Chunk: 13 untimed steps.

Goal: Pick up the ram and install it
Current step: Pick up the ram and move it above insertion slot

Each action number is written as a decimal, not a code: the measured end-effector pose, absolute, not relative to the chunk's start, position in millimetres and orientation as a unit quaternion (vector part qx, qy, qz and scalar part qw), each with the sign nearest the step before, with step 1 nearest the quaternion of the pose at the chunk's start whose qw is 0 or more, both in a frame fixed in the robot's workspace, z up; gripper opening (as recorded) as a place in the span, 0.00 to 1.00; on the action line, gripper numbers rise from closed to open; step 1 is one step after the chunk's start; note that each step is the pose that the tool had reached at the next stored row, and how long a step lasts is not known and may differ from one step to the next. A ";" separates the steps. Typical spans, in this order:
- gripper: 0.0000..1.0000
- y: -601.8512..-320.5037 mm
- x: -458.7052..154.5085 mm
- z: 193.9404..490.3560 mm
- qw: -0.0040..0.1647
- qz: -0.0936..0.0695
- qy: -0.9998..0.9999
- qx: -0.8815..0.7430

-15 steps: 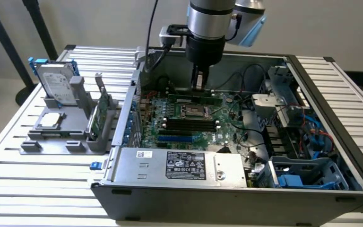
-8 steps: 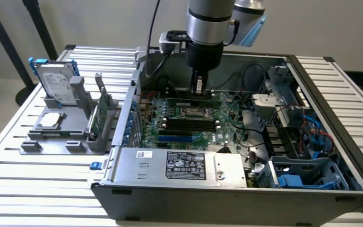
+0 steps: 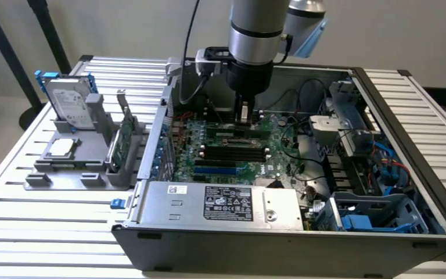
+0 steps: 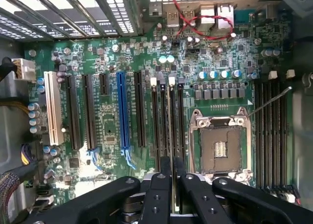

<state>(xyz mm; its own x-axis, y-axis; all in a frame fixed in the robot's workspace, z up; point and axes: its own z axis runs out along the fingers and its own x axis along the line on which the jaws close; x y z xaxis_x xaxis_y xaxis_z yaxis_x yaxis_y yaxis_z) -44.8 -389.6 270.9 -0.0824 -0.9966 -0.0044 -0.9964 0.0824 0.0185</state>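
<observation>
My gripper (image 3: pixel 244 116) hangs inside the open computer case (image 3: pixel 378 87), low over the motherboard (image 3: pixel 273 165). Its fingers (image 4: pixel 159 185) stand close together, shut on the ram (image 4: pixel 171 136). In the wrist view the ram is a thin strip seen edge-on, running away from the fingertips along the bank of black memory slots (image 4: pixel 162 121) beside the CPU socket (image 4: pixel 220 145). In the exterior view the ram (image 3: pixel 225 124) shows as a narrow green strip just under the gripper, level with the far slots. Whether it touches a slot I cannot tell.
A grey holder (image 3: pixel 76 168) outside the case on the exterior view's left carries a hard drive (image 3: pixel 72 104), a processor chip (image 3: pixel 62 148) and a green expansion card (image 3: pixel 126 139). The power supply (image 3: pixel 223 203), cables (image 3: pixel 308 157) and a drive cage (image 3: pixel 378 215) crowd the case.
</observation>
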 end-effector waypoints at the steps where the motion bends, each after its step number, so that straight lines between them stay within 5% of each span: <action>1: 0.14 -391.4 -44.8 269.6 0.005 -0.008 -0.736 0.677; 13: 0.14 -395.2 -44.8 249.8 0.005 -0.008 -0.736 0.677</action>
